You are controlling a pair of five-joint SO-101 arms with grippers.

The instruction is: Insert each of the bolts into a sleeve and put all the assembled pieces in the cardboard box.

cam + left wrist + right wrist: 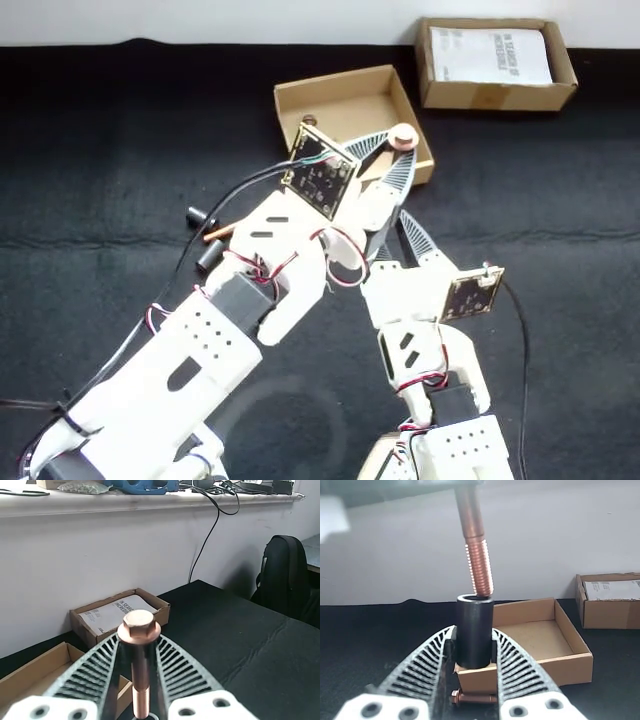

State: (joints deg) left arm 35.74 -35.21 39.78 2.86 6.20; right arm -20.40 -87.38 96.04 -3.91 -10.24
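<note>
Cardboard box (560, 667) lies just beyond both claws with open bench (100, 150) to either side; the left claw (139, 645) is clamped on the copper bolt (139, 625) below its head, its threaded tip at the mouth of the upright black sleeve (474, 625), which is pinched in the right claw (474, 635).

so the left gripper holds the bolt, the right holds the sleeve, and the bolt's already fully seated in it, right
Not seated: the right wrist view shows only the threaded tip of the bolt at the mouth of the sleeve. The left gripper does hold the bolt, the right gripper the sleeve.
</note>
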